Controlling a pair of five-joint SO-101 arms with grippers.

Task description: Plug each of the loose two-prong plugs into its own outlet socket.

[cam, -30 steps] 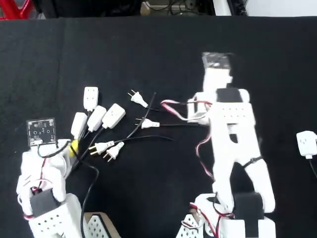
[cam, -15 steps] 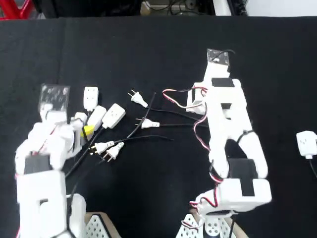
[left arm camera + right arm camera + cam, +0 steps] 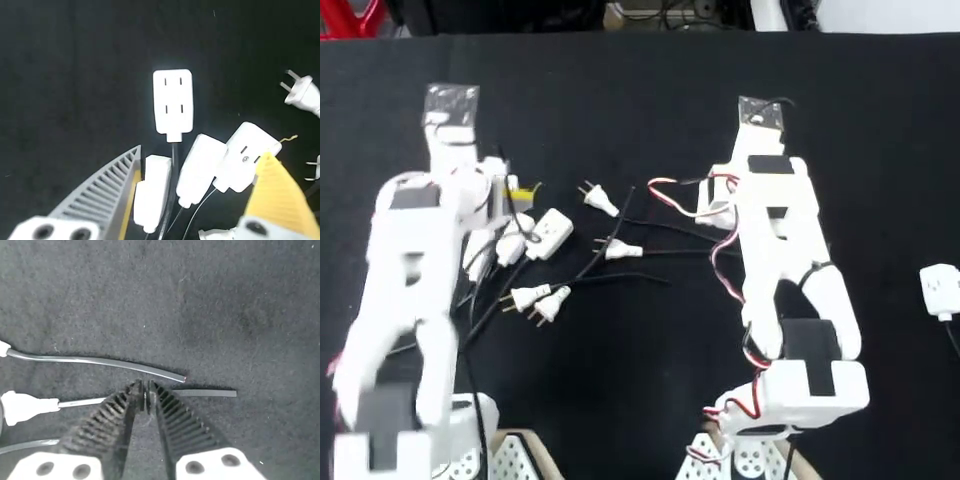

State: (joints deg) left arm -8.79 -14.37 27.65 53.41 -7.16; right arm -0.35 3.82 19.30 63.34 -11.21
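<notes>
Outlet sockets [image 3: 172,102] under spread left hand [image 3: 202,151]; right hand [image 3: 145,388] pressed together beside cord end [image 3: 205,393].

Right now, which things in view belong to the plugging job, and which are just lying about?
Job: loose two-prong plugs, clustered outlet sockets, lone socket at the table's edge.
Lying about: black table cover, red item at the back corner, cables behind the table.

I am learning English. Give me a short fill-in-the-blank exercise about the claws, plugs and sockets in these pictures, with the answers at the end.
1. The left claw is ___ over the sockets.
2. The right claw is ___, holding nothing.
3. The high view shows ___ loose plugs on the table.
Answers: open; shut; four.
</notes>
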